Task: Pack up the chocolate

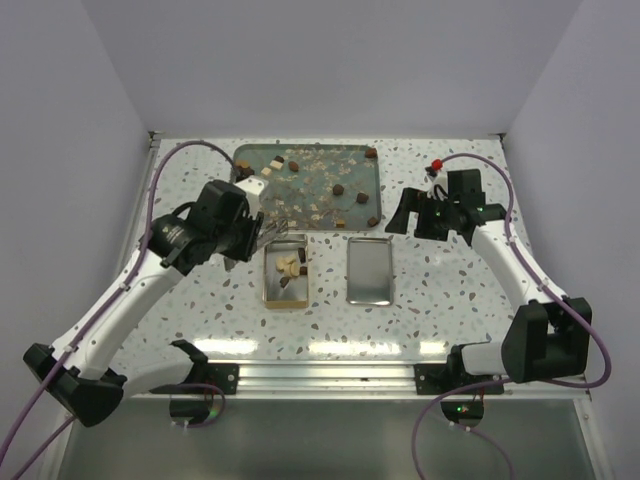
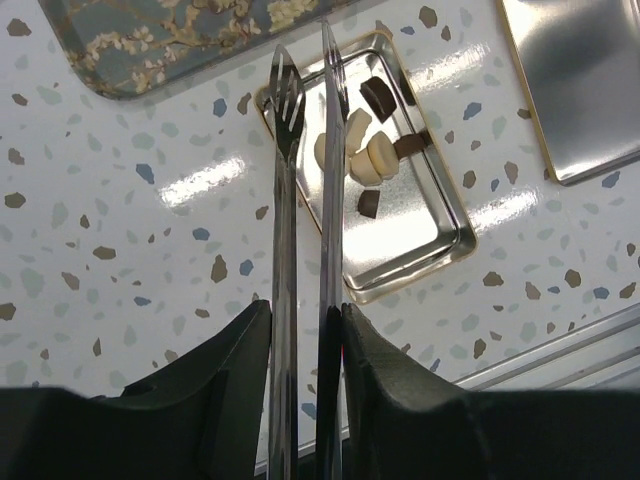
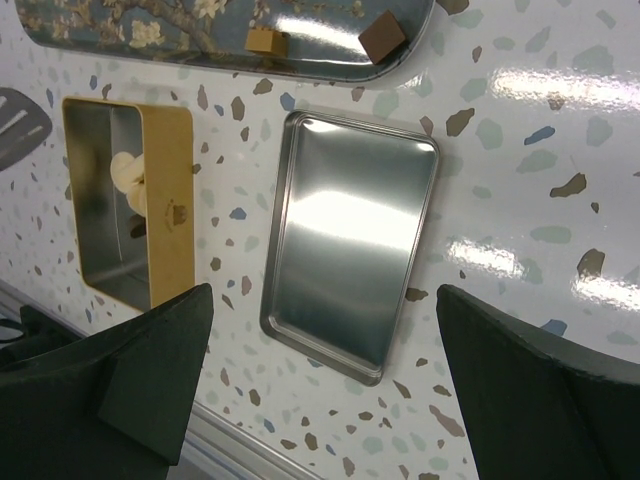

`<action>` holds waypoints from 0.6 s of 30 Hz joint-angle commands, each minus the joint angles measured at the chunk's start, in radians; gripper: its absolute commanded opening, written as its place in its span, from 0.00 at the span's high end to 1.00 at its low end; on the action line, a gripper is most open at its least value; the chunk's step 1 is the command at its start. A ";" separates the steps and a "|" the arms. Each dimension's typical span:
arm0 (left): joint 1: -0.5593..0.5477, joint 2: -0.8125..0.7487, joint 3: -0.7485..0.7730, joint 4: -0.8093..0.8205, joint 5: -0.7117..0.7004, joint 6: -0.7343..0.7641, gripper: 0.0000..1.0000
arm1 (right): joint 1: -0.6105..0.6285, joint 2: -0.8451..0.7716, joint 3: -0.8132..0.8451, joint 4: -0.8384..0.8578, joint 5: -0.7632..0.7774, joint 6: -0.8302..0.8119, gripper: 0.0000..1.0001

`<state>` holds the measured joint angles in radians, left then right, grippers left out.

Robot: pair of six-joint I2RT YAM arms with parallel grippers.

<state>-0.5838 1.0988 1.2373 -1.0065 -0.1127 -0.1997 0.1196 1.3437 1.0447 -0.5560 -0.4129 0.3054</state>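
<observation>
Chocolate point(image 2: 365, 152) in the tin point(image 2: 425, 262) and on the tray point(image 1: 258, 160) looks light, slick, brittle: best nipped across its sides by empty tongs point(image 2: 283, 230) clamped in the left end effector point(image 2: 305, 330); the right end effector point(image 1: 418, 218) gapes empty.

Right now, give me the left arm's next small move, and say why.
Probably swing the tongs over to the tray for another chocolate: their tips hang empty by the edge of the tin, which already holds several, while more lie on the tray.
</observation>
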 commanded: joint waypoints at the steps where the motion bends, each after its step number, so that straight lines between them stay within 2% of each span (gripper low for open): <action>1: -0.004 0.079 0.121 0.088 -0.045 -0.007 0.62 | 0.005 0.032 0.054 -0.019 -0.029 -0.020 0.04; 6: 0.016 0.223 0.234 0.147 -0.079 0.002 0.62 | 0.005 0.078 0.107 -0.030 -0.050 -0.028 0.04; 11: 0.117 0.366 0.289 0.244 -0.033 -0.020 0.60 | 0.003 0.118 0.120 0.014 -0.060 0.004 0.04; 18: 0.130 0.581 0.419 0.330 -0.117 -0.027 0.59 | 0.005 0.192 0.163 0.034 -0.075 0.020 0.03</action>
<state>-0.4522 1.6329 1.5795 -0.7795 -0.1844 -0.2100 0.1196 1.5066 1.1534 -0.5526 -0.4515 0.3107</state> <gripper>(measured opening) 0.414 0.967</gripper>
